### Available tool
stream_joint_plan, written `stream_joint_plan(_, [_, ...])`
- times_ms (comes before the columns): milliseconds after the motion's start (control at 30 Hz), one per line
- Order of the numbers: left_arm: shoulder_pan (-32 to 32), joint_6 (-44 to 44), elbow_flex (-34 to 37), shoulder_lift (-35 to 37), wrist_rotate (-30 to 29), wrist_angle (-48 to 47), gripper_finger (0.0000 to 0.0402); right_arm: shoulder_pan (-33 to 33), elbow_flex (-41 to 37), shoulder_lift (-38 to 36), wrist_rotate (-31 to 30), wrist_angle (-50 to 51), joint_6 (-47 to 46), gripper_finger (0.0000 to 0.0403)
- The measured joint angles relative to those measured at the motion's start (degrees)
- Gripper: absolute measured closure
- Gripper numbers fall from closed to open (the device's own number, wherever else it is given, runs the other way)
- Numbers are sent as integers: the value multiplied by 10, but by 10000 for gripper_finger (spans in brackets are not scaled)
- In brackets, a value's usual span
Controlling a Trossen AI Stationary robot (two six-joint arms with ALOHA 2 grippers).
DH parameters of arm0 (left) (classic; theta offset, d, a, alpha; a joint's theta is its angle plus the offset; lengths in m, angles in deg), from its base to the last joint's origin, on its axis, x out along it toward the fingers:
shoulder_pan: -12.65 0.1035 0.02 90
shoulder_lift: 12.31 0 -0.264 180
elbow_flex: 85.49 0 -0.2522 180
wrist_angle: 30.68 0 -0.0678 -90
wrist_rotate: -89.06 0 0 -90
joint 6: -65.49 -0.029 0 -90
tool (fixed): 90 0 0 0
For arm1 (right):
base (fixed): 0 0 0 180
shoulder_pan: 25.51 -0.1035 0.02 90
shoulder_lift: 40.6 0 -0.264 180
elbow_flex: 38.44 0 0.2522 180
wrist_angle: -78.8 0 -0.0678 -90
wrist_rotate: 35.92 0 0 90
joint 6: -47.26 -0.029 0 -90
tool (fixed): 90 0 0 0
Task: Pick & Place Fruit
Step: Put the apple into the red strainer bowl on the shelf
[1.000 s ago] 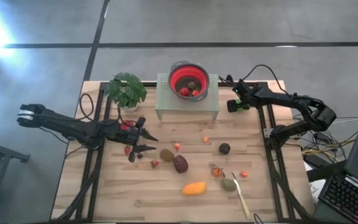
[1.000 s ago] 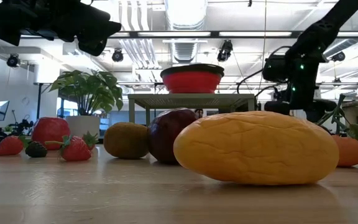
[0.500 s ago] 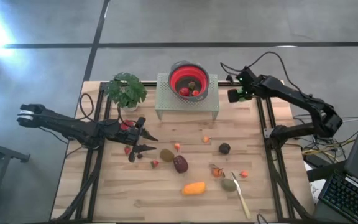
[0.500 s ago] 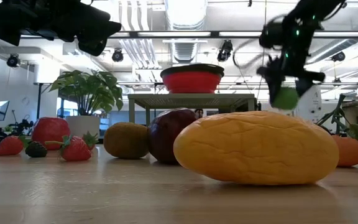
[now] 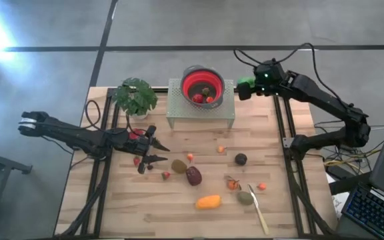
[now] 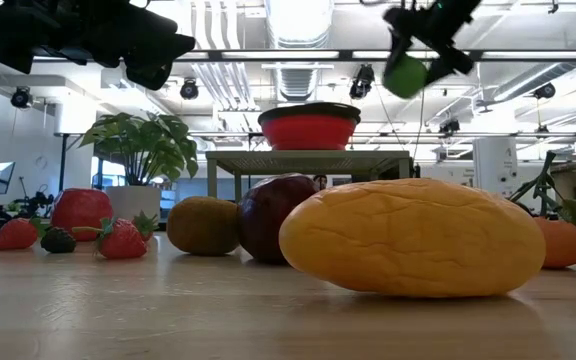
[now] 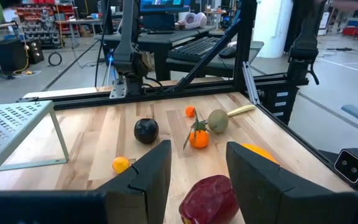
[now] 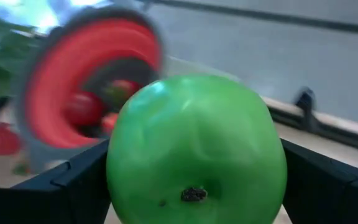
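My right gripper (image 5: 248,89) is shut on a green apple (image 5: 243,89), high above the table's far right part. It is just right of the red bowl (image 5: 202,85), which stands on a perforated grey stand (image 5: 179,107) and holds some fruit. An orange oval (image 5: 208,201), a maroon oval (image 5: 193,175), a brown oval (image 5: 179,165), a dark one (image 5: 241,159) and small berries lie on the wooden table. My left gripper (image 5: 153,152) hovers open left of the brown oval, with nothing between its fingers. My right gripper pinches the green apple by two opposite sides (image 8: 120,165) between its two fingers (image 8: 79,186). The fingers slant down from the table's right side toward the bowl. The apple (image 6: 405,75) is lifted clear, above the level of the bowl's rim.
A leafy potted plant (image 5: 136,97) stands at the far left beside the stand. A slim pale utensil (image 5: 259,210) lies near the front right by an olive-green fruit (image 5: 245,197). Strawberries (image 6: 118,238) lie near my left gripper. Black frame rails run along both table sides.
My right gripper has risen steeply with the green apple, tipped its fingers upward and swung toward the far edge and the red bowl. The apple has gone from table height to above the bowl's rim.
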Motion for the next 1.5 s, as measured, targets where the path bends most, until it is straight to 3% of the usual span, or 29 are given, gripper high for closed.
stream_joint_plan(300, [0, 0, 0, 0, 0, 0, 241, -54, 90, 82, -1, -47, 16, 49])
stream_joint_plan(667, [-1, 0, 0, 0, 0, 0, 241, -54, 213, 247, 0, -41, 72, 54])
stream_joint_plan(867, [0, 0, 0, 0, 0, 0, 241, -50, 282, 316, -1, -30, 102, 35])
stream_joint_plan(1500, [0, 0, 0, 0, 0, 0, 241, -41, 404, 431, 2, 84, 159, 33])
